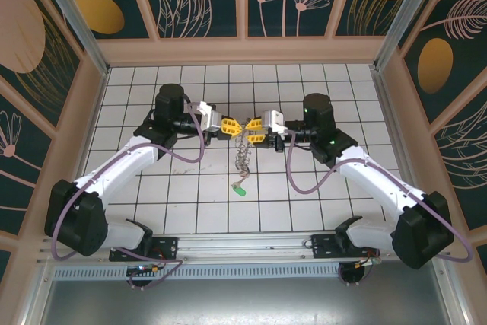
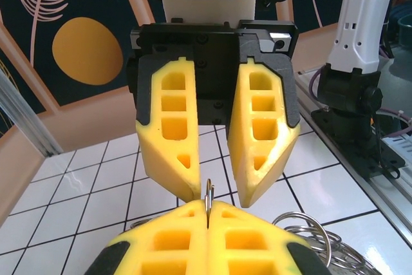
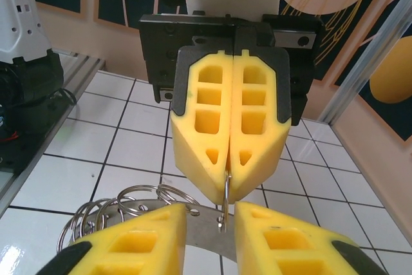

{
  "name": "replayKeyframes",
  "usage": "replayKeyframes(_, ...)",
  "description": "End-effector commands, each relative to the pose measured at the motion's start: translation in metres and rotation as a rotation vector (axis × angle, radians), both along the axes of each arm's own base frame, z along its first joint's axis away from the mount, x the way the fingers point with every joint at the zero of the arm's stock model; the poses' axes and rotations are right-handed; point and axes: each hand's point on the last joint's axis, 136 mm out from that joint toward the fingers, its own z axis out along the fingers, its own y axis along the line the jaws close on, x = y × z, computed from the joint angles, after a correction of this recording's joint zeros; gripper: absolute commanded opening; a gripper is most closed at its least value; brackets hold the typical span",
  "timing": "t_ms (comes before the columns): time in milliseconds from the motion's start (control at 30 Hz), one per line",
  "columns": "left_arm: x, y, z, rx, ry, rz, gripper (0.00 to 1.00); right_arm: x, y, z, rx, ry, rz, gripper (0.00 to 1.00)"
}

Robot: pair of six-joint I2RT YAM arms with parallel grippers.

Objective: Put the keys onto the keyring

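- Holding the keyring [image 1: 243, 151] up off the tiled table [image 1: 152, 188] with the left gripper [image 1: 233, 125], its yellow fingers pressed flat together on one thin wire loop [image 2: 208, 192], probably to steady that loop upright for the other arm.
- Facing it tip to tip with the right gripper [image 1: 252, 125], its fingers [image 3: 148, 243] standing slightly apart on either side of the same wire loop and not yet clamping. Likely lining up for a second pinch, so the ring can be pried apart for a key.
- Letting the rest of the keyring dangle as a floppy silvery string below both grippers, towards the near edge.
- Showing the green key [image 1: 240, 189] at the bottom end of that string. Hanging from it or lying on the tiles: cannot tell.
- Giving the overall layout from the top external view: arms meeting mid-table, chain drooping between them.
- Giving the grip detail from the wrist views. From the left wrist, the wire loop rising edge-on out of the closed seam. From the right wrist, the wire passing down through the gap, with coils [image 3: 129, 201] bunching beside it.
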Motion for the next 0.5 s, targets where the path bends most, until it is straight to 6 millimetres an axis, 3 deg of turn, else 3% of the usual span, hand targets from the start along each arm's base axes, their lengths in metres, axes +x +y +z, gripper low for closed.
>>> replayKeyframes(0, -0.0078, -0.0016, 0.0193, -0.041, -0.059, -0.068, 0.00, -0.0021, 0.0034, 0.0120, 0.032, -0.018, 0.050, 0.25)
replayKeyframes(233, -0.0094, -0.0035, 0.0235, -0.050, -0.061, -0.097, 0.00, 0.0047, 0.0053, 0.0148, 0.068, -0.017, 0.024, 0.26)
replayKeyframes(400, -0.0089, -0.0041, 0.0157, -0.037, -0.045, -0.103, 0.00, 0.0038, 0.0057, 0.0188, 0.087, -0.013, 0.028, 0.26)
replayKeyframes(467, -0.0088, -0.0040, 0.0154, -0.036, -0.047, -0.101, 0.00, 0.0037, 0.0054, 0.0190, 0.087, -0.013, 0.028, 0.21)
